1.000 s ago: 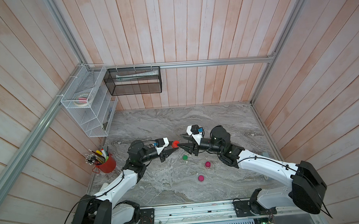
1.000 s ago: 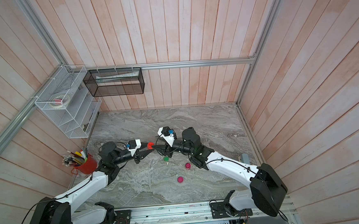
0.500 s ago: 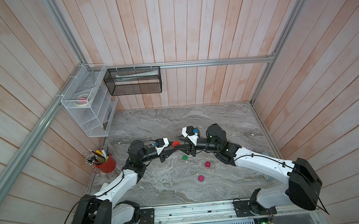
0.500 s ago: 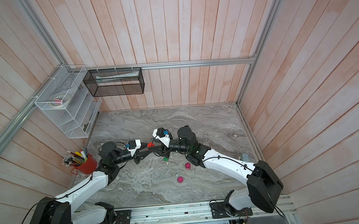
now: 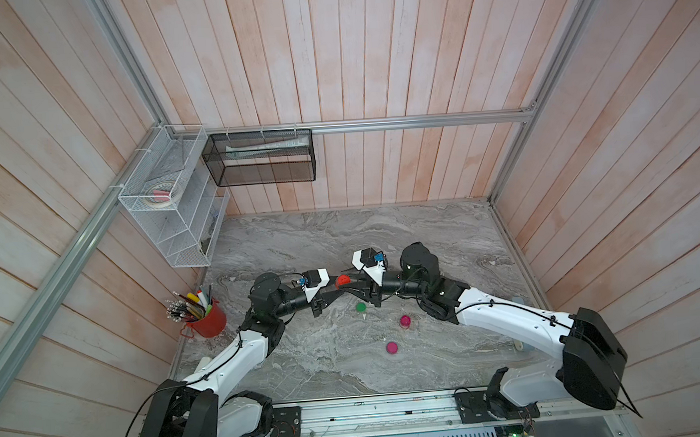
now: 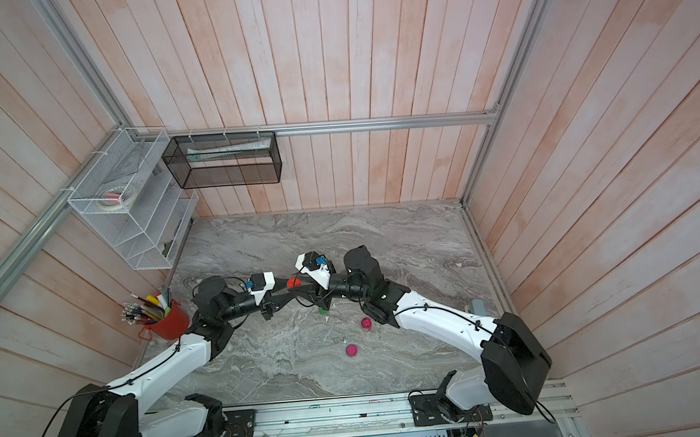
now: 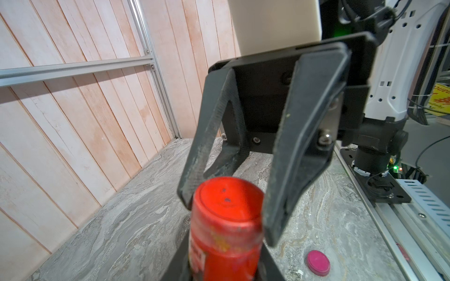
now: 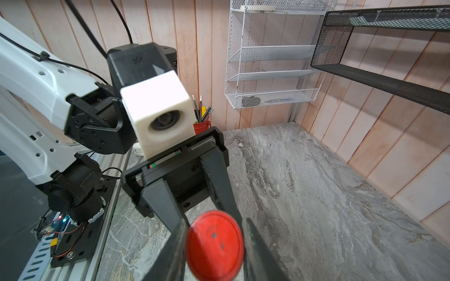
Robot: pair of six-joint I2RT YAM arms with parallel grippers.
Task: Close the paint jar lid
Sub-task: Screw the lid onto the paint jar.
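Red paint jar (image 7: 219,258): up in the air between the two arms, over the middle of the table (image 5: 382,234) and not resting on it.
Left claw (image 5: 332,289): clenched on the jar's body, a finger on each side. The capped end sticks up above the fingertips.
Red lid (image 8: 215,245): sitting on the jar's mouth; I can't tell whether it is screwed fully down.
Right claw (image 7: 230,216): meets the jar from the opposite side. Its fingers lie on either side of the lid's rim and look pressed against it, so I'd call it a grasp on the lid.
Jar's long axis: roughly upright, across the line from one claw to the other, lid end up. The lid's flat top faces the ceiling almost squarely.
What the twist turns on: to my eye the right wrist's roll axis lies across the jar's, and the lid sits centred between its fingers.
Which arm is nearer: both are at the jar, right on the lid and left on the body.
Risk: if the left hold is slack, the jar would probably spin with the lid.
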